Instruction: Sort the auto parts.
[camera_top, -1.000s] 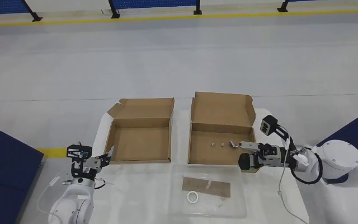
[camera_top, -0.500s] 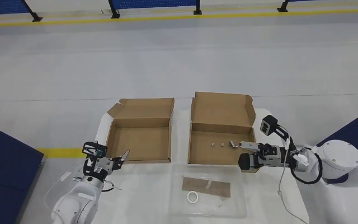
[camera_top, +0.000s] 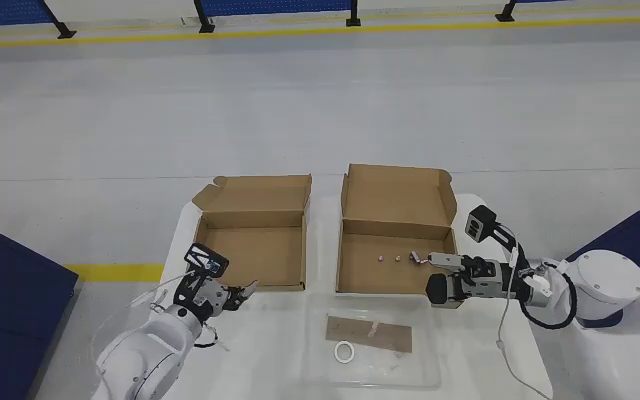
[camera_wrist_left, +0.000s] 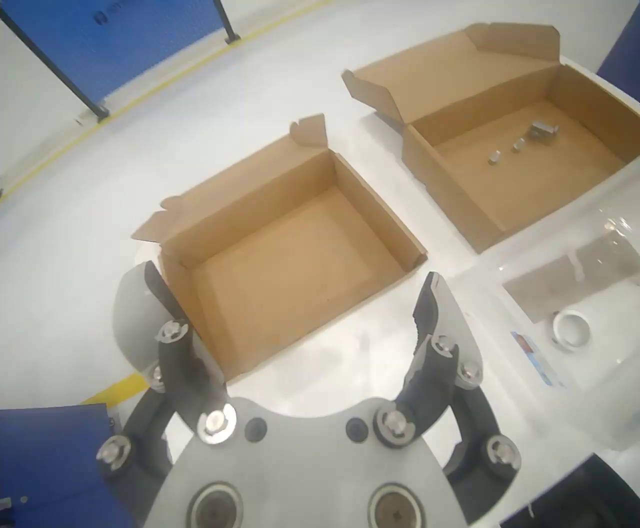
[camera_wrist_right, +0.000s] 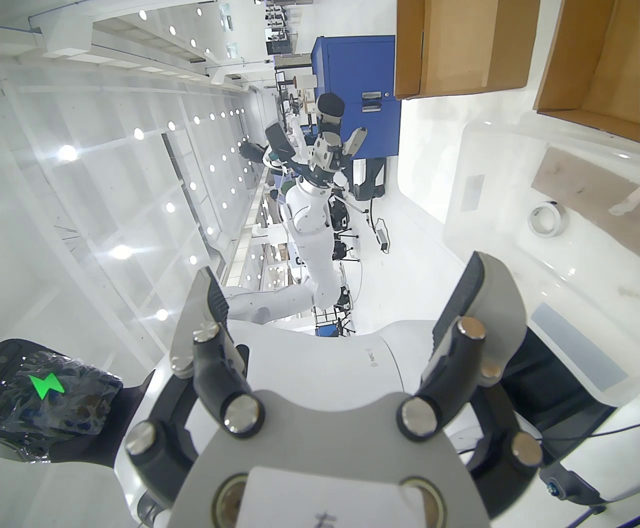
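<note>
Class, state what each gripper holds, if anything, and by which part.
Nothing: the left gripper and the right gripper are both open and empty.

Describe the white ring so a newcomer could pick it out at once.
On the white table, nearer the robot than the two cardboard boxes, sits a clear tray. Inside, beside a brown cardboard sheet, lies the white ring: the only round, hollow part, unlike the small grey metal pieces in one box.
</note>
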